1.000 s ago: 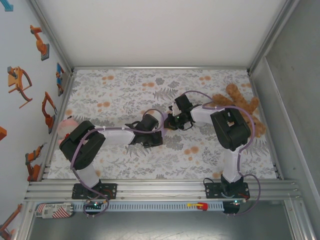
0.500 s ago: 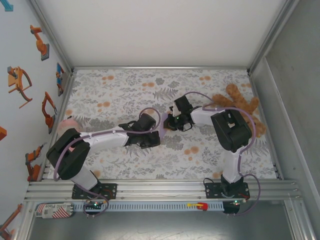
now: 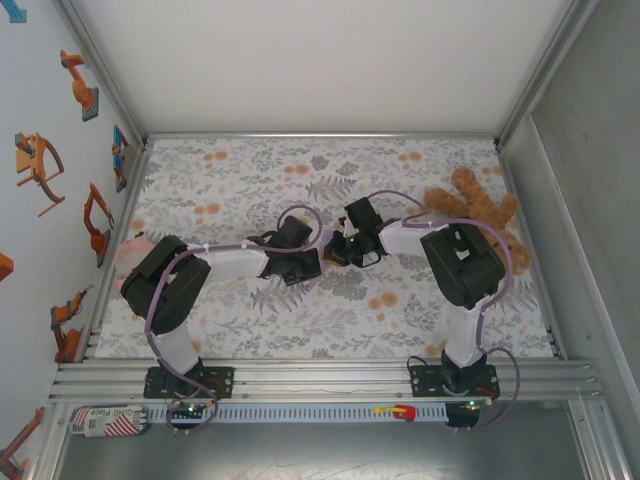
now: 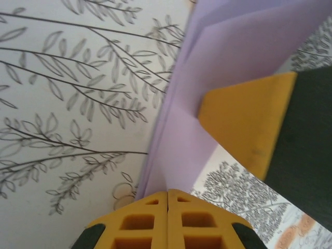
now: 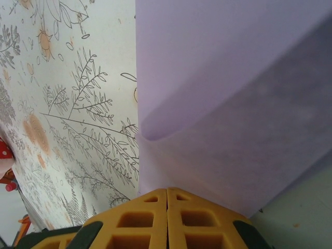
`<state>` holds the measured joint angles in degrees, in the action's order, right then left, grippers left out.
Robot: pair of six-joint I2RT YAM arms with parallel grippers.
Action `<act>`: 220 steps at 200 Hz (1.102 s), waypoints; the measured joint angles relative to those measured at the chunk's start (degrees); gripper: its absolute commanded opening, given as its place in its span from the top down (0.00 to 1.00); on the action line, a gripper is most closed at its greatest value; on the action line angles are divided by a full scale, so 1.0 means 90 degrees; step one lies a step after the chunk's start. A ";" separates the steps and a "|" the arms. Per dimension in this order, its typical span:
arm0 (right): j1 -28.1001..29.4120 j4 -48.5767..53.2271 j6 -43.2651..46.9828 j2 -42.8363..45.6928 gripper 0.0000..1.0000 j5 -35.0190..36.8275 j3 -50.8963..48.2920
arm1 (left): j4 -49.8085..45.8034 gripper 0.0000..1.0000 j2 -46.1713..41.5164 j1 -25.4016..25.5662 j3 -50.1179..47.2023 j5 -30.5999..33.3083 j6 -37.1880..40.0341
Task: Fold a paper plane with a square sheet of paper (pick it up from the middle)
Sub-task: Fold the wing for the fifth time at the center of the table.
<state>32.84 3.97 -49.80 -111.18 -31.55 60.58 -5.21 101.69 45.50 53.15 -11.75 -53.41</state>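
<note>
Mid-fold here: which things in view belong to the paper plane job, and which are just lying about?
Part of the job:
- purple paper, already showing folds
- left tool, shut on the paper
- right tool, shut on the paper

Just lying about:
- brown teddy bear, far right
- pink toy, left edge
- flowered tablecloth

The sheet of paper (image 5: 218,78) is seen as thin, smooth, matt paper; the tablecloth (image 4: 62,104) as matt printed cloth; the teddy bear (image 3: 480,205) as fuzzy plush.
</note>
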 measured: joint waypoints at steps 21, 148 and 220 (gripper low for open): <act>-0.0002 0.0002 0.0012 0.0056 0.91 -0.0036 0.0000 | 0.0015 0.98 0.0034 -0.0022 -0.0024 0.0002 -0.0061; -0.0415 0.1156 0.1909 0.0153 0.87 0.0202 0.0959 | 0.0226 0.98 -0.0012 -0.0024 -0.0175 0.0010 -0.0143; -0.0415 0.1564 0.2234 -0.0527 0.87 0.0253 0.1396 | 0.0221 0.98 -0.0017 -0.0024 -0.0175 0.0007 -0.0143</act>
<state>29.10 18.04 -29.69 -115.92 -29.28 73.14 -3.22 101.54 45.28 51.57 -11.68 -54.70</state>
